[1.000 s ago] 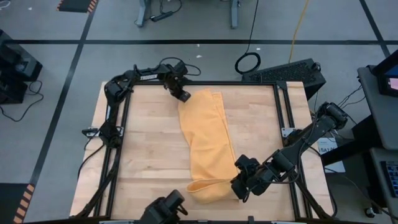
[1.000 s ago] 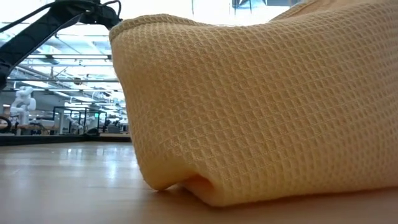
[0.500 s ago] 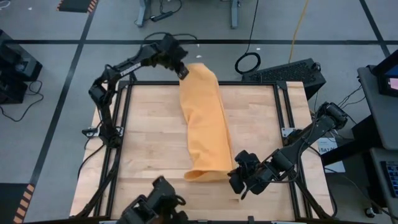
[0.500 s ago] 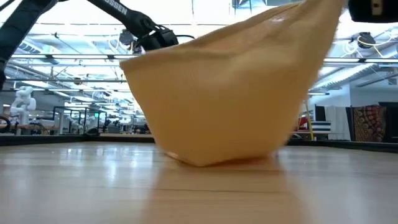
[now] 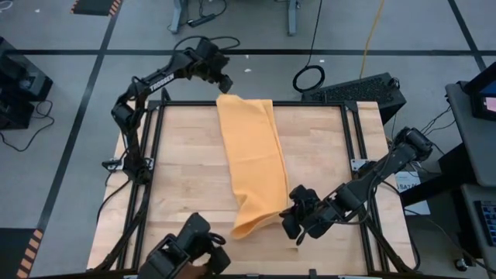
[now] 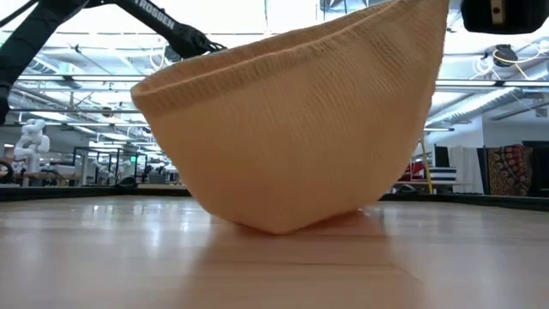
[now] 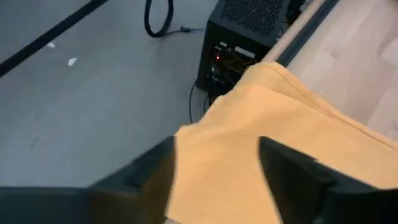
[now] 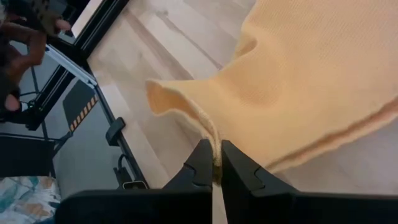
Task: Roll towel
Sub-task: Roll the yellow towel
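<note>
Orange-yellow towel (image 5: 254, 163) lay lengthwise from the table's (image 5: 178, 178) far edge to its near edge. The right end effector (image 8: 215, 163) pinched its near hem; the left end effector (image 5: 223, 84), previously gripping, was opened and drawn back.

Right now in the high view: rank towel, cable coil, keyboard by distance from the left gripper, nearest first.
From the left gripper, past the table's far edge:
1. Towel, far end just below the gripper's open fingers, released.
2. Cable coil, on the floor to the right.
3. Keyboard, farther right, on the desk at the picture's right edge.
</note>
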